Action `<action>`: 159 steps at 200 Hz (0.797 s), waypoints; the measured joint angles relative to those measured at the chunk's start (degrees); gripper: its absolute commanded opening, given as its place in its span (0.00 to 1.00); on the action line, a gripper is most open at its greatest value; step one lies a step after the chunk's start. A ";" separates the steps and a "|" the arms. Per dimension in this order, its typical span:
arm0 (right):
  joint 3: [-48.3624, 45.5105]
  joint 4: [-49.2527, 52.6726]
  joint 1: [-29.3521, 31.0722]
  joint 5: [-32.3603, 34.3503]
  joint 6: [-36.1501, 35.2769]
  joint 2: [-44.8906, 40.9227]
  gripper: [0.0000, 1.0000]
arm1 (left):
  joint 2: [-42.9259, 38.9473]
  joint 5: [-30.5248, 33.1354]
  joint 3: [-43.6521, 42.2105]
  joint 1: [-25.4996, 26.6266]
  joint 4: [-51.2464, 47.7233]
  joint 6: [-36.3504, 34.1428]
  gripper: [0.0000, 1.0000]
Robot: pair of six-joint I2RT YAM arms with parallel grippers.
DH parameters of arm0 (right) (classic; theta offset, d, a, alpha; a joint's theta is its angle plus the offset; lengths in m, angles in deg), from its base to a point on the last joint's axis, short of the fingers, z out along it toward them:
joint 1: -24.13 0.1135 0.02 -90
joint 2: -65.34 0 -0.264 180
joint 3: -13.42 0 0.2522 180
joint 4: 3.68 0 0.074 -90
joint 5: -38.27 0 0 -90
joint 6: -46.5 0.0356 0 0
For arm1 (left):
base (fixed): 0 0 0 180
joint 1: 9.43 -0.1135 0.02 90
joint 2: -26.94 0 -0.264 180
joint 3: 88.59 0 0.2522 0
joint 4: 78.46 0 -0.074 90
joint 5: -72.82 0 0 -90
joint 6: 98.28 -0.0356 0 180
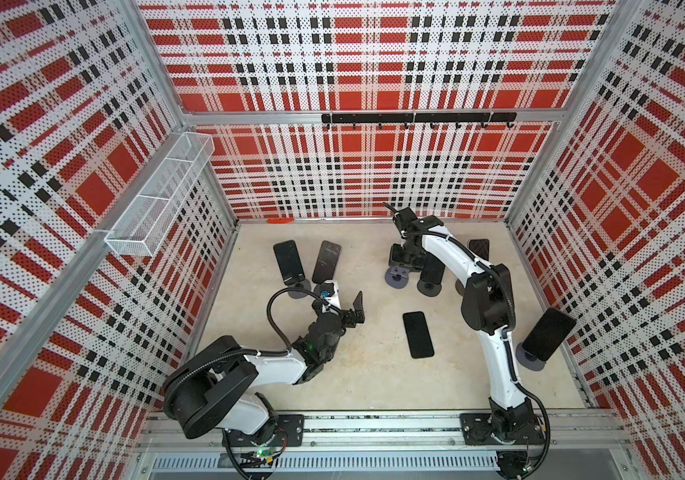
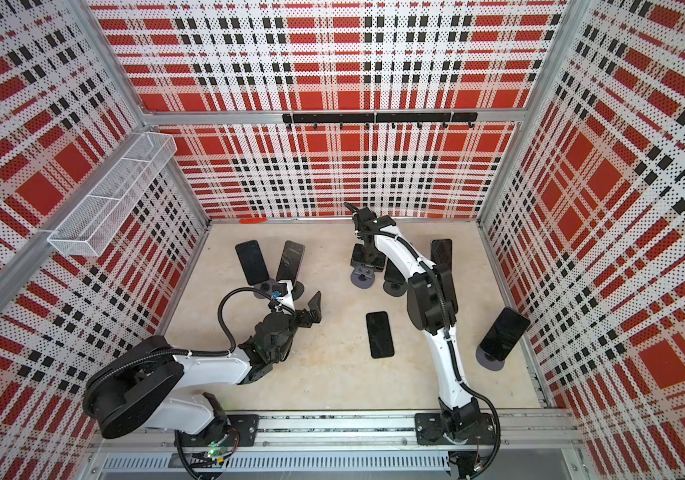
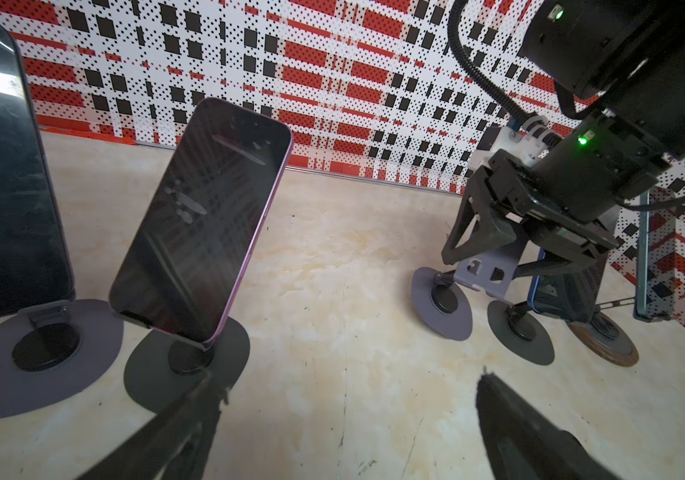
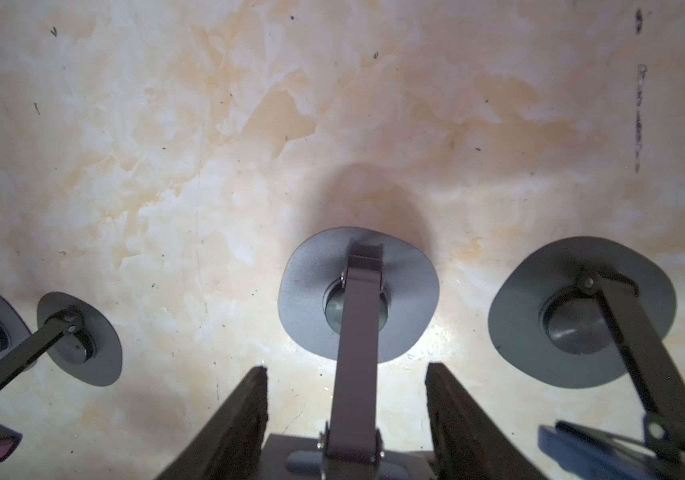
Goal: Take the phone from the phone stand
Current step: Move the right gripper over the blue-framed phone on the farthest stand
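Note:
My right gripper [image 4: 347, 372] reaches down over the grey phone stand [image 4: 311, 291] at the back middle of the table [image 1: 397, 277]. Its fingers [image 4: 245, 415] stand a phone's width apart. Between them spans the stand's empty plate, with the hinge lying across its back. In both top views the gripper [image 2: 368, 264] hides most of the plate, and only the stand's ledge with two holes shows. My left gripper [image 3: 347, 380] hangs open and empty over bare table, left of the middle [image 1: 344, 300].
Two phones lean on stands at the back left [image 1: 289, 262] [image 1: 327, 262]. A blue-edged phone [image 4: 573, 449] sits on the neighbouring stand. Another stand with a phone is at the far right [image 1: 548, 334]. A black phone [image 1: 417, 334] lies flat mid-table.

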 measured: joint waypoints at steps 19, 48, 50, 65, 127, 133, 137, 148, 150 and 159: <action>2.21 0.61 0.02 0.22 -0.31 2.08 0.62 | 0.00 -0.79 0.00 0.00 0.04 0.22 0.98; 3.72 0.68 0.02 0.70 -0.46 4.33 0.65 | -0.42 -1.29 -0.07 0.00 0.04 0.44 0.98; 3.74 0.70 0.02 0.72 -0.48 4.35 0.66 | -0.55 -1.29 -0.13 0.00 0.04 0.44 0.98; 3.74 1.25 0.02 1.14 -0.61 4.35 0.76 | -1.33 -1.33 -0.50 0.00 0.07 0.57 0.98; 2.99 0.76 0.02 -0.83 -0.48 3.98 0.86 | -1.53 -2.38 -0.63 0.09 0.09 1.14 0.98; 2.97 0.57 0.02 -1.07 -0.42 3.67 0.87 | -1.49 -2.40 -0.63 0.09 0.09 1.16 0.98; 2.93 0.42 0.04 -1.27 -0.35 3.39 0.87 | -1.51 -2.45 -0.63 0.09 0.09 1.16 0.98; 2.71 0.04 0.11 -2.23 -0.20 2.38 0.88 | -1.51 -2.45 -0.63 0.09 0.11 1.20 0.98; 2.64 0.00 0.13 -2.38 -0.15 2.16 0.88 | -1.51 -2.45 -0.63 0.09 0.11 1.20 0.98; 2.23 -0.22 0.17 -3.30 -0.02 0.87 0.89 | -1.51 -2.45 -0.63 0.09 0.09 1.25 0.98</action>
